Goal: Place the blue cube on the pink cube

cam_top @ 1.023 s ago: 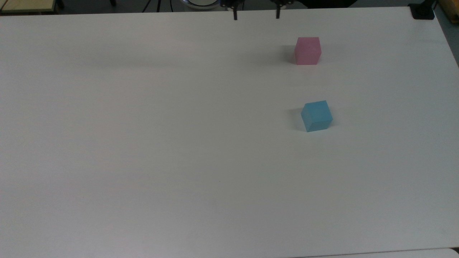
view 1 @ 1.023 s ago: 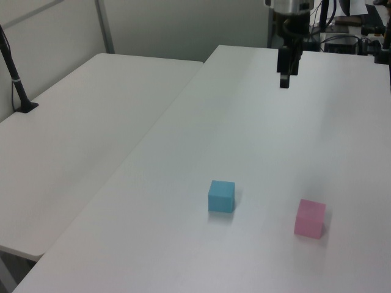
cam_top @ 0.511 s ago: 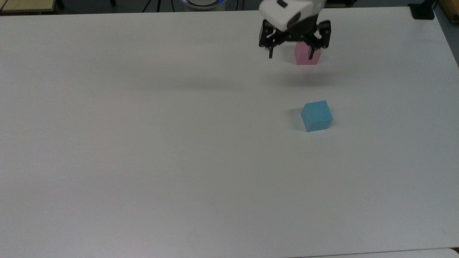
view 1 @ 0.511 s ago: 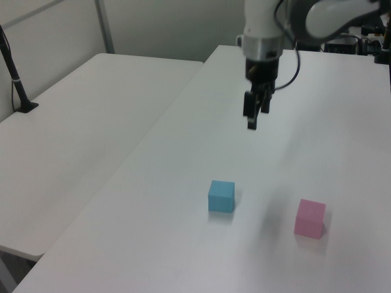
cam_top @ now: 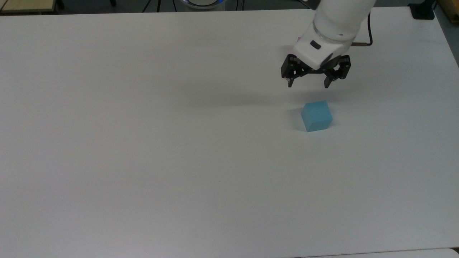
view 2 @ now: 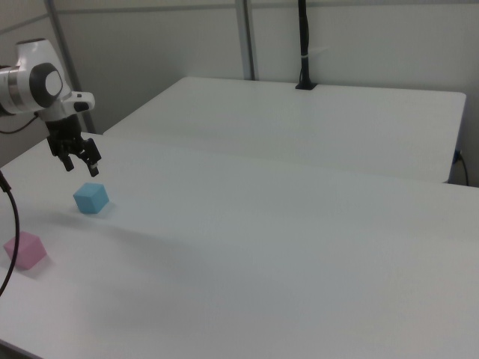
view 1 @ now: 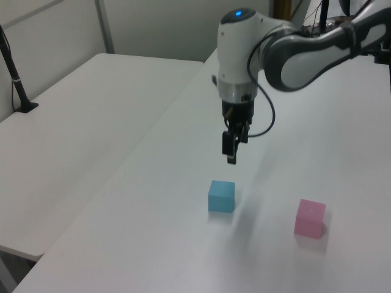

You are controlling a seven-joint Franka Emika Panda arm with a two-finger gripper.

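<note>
The blue cube [cam_top: 316, 115] [view 1: 221, 196] [view 2: 90, 198] rests on the white table [cam_top: 143, 143], slightly rotated. In the left view the pink cube [view 1: 310, 218] sits on the table to the blue cube's right; in the right view the pink cube [view 2: 24, 250] lies nearer the camera. The arm covers the pink cube in the top view. My gripper [cam_top: 308, 86] [view 1: 230, 155] [view 2: 81, 169] hangs open in the air, pointing down, just beyond the blue cube and a little above it. Nothing is between its fingers.
A second white table [view 1: 91, 110] adjoins this one, with a black post [view 1: 15, 73] [view 2: 303, 45] clamped at its far side. A black clamp [cam_top: 423, 10] sits at the table's corner in the top view's upper right. A cable [cam_top: 369, 36] trails from the arm.
The gripper has come from the table's far edge, passed the pink cube and dropped lower, close to the blue cube. It has stayed open; both cubes are unmoved.
</note>
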